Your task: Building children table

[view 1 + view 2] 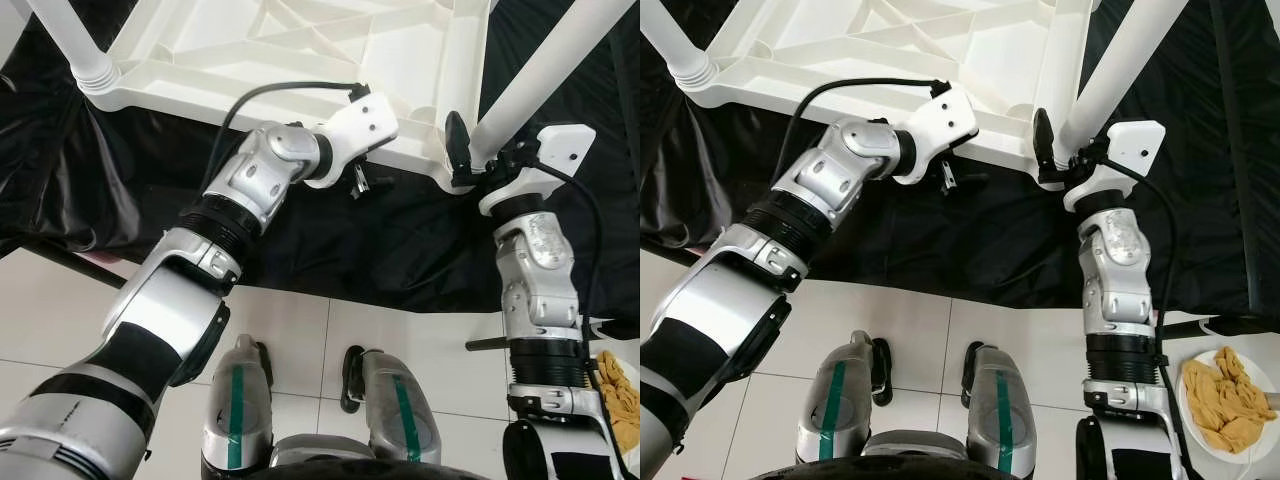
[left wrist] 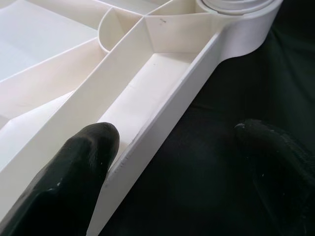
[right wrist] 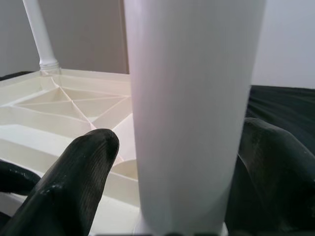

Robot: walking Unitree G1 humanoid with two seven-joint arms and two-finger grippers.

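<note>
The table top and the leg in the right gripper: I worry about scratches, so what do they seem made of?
The table top looks like white moulded plastic, smooth with a slight sheen; the ribs on its underside suggest moulding. The leg the right gripper closes around looks like the same glossy white plastic, though it could be painted.

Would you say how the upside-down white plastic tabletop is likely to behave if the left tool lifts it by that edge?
The upside-down white plastic tabletop looks stiff, since ribs brace its underside. It is probably light for its size, being a hollow shell. Its smooth rim may slip between the left tool's open fingers, and the white legs standing upright could make it tip.
</note>
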